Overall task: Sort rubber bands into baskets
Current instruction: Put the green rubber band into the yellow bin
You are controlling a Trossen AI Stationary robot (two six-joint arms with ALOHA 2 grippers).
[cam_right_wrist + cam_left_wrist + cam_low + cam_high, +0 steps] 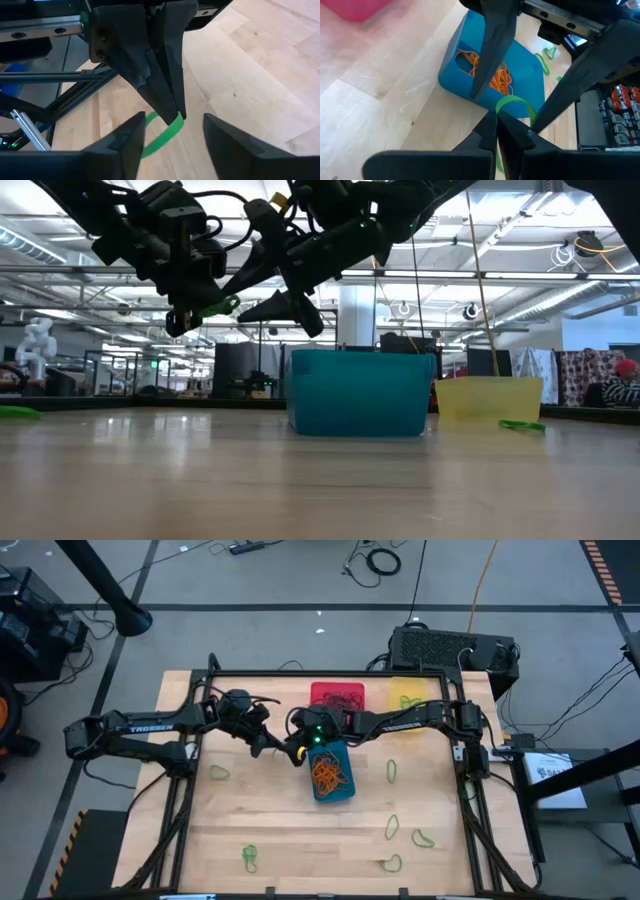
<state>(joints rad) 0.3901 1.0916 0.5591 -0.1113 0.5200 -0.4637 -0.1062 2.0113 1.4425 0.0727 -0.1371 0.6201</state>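
My left gripper [496, 118] is shut on a green rubber band [516, 103], held in the air just left of the blue basket [333, 772], which holds orange bands. My right gripper [174, 117] is open. Its two fingers [492, 55] stand on either side of the left gripper's tips and the band [162, 132]. In the low view the band [215, 307] shows well above the table. The red basket [337, 695] and the yellow basket [407, 692] stand at the table's far edge. My left gripper pinches one spot on the green band [176, 120] between its two fingertips. It slants down from the table's left. The band is lifted clear, and its loop curves out past the tips. My right gripper: I cannot tell whether a finger [131, 137] touches the band.
Several green bands lie loose on the wood, at the left [219, 773], at the near left [248, 858] and on the right half [392, 771]. A black frame rail [300, 673] runs around the table. The two arms cross close together over the table's middle.
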